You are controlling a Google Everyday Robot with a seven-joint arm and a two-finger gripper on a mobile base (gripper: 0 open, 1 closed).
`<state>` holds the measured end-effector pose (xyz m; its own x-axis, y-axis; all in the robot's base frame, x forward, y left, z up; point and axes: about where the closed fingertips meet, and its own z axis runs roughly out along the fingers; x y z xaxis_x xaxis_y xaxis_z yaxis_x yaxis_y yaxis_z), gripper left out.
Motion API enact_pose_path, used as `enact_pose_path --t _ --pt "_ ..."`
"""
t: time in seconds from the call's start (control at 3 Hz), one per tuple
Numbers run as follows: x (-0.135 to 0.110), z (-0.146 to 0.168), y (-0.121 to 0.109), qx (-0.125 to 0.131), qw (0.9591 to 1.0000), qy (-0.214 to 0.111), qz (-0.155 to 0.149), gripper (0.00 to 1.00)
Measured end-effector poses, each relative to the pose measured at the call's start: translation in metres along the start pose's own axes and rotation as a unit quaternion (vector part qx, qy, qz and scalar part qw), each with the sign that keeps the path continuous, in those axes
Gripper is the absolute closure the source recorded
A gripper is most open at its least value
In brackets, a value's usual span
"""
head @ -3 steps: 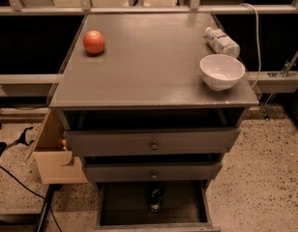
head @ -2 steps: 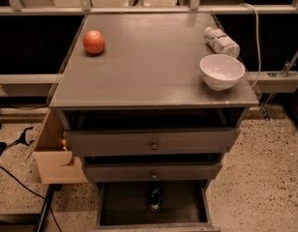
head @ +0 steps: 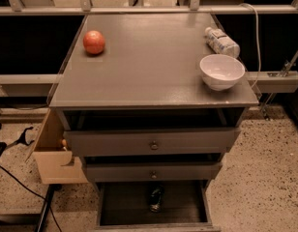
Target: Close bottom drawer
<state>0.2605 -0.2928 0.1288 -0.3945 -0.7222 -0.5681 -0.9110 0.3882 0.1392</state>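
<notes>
Under the grey counter (head: 149,76) the bottom drawer (head: 127,204) sits pulled out with a dark thing (head: 156,197) inside, which a hard push could knock over; the gripper is out of sight, so its jaws cannot be told

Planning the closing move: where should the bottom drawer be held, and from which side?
Take the bottom drawer by its front panel's top edge, centrally, from the near side: it stands pulled out toward the camera. The pincer is out of view.
</notes>
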Motion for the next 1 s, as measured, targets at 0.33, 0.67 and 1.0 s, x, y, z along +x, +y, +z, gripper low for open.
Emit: enact_pose_path --t 0.33,0.67,1.0 --pt "0.0 0.001 0.0 0.0 1.0 -0.001 0.0 0.66" --pt "-0.009 0.01 -0.002 0.016 0.9994 -0.025 -0.019 0.89" --pt "-0.024 0.029 -0.004 0.037 0.9948 -0.074 -0.059 1.0"
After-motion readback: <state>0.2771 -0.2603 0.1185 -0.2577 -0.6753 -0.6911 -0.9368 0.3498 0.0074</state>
